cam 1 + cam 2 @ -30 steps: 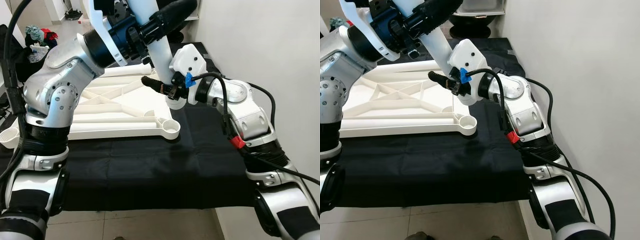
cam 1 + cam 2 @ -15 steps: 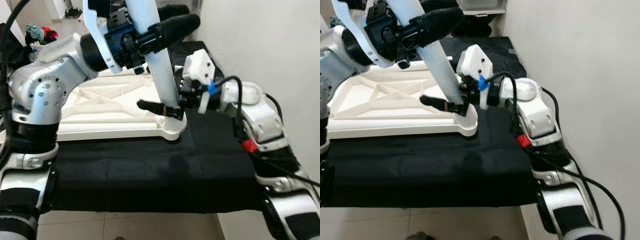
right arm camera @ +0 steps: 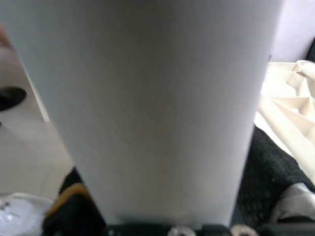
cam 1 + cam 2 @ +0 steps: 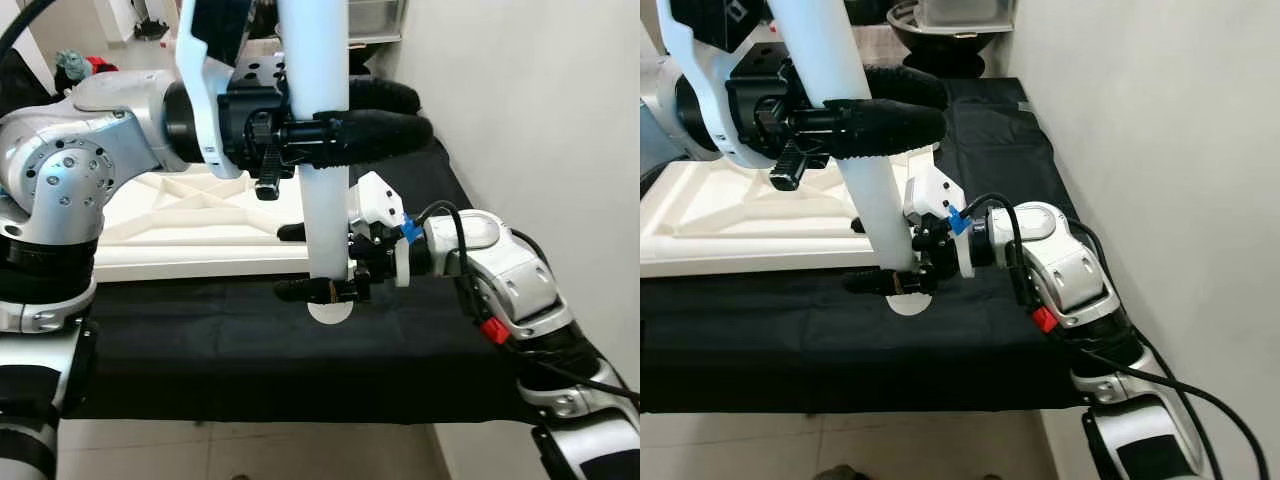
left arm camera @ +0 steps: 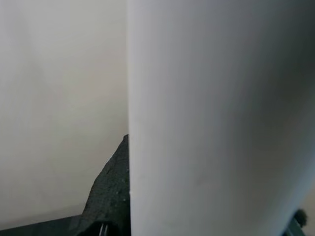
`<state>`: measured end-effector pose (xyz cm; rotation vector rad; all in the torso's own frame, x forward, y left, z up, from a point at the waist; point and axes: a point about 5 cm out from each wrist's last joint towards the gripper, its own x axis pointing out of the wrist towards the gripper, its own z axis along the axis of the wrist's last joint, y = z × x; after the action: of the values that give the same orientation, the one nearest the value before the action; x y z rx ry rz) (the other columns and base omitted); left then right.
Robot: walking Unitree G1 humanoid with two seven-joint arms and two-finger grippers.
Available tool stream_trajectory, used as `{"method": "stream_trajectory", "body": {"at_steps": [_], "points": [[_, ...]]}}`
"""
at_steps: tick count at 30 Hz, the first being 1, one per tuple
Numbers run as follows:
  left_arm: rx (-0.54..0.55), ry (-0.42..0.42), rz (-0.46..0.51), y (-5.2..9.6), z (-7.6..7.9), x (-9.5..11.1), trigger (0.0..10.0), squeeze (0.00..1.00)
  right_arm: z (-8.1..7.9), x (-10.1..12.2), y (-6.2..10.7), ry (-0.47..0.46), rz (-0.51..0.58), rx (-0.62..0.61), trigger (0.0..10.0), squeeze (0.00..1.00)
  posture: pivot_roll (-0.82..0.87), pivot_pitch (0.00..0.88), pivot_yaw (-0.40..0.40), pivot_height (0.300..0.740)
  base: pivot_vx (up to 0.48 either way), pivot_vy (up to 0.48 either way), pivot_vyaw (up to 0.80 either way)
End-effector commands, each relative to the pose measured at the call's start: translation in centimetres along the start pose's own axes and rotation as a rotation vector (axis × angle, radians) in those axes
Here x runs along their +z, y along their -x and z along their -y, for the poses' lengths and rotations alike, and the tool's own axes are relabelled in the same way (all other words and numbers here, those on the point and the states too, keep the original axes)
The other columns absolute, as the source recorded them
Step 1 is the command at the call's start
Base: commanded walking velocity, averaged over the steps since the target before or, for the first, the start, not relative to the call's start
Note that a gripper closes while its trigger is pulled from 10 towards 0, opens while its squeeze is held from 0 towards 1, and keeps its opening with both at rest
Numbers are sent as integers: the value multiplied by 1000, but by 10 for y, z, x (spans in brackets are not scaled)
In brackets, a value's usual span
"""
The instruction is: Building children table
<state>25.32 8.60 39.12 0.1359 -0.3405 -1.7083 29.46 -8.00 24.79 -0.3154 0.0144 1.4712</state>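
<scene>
White table leg (image 4: pixel 322 130) stands upright, both hands clamping it.

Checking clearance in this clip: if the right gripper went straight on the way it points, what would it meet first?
The white leg itself: the right gripper is already clamped round its lower end. Past the leg, the way looks free over the black cloth, though depth is unclear.
</scene>
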Motion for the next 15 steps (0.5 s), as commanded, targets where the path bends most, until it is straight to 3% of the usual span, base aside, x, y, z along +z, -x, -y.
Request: {"method": "stream_trajectory", "body": {"at_steps": [1,5,10,15], "points": [[-216,6,37,-31,19,2,0,0,-2,0,-13,-26,-10,-27,0,0,-14,57,11,740,0,0,0],[-224,11,29,-34,21,2,0,0,-1,0,-12,-45,-2,-40,0,0,-17,54,12,740,0,0,0],[-222,13,28,-19,18,1,0,0,-1,4,-15,-77,34,-60,0,0,-20,51,12,740,0,0,0],[-207,2,36,-19,16,0,78,0,1,3,-17,-100,27,-102,0,0,-22,50,11,740,0,0,0]]}}
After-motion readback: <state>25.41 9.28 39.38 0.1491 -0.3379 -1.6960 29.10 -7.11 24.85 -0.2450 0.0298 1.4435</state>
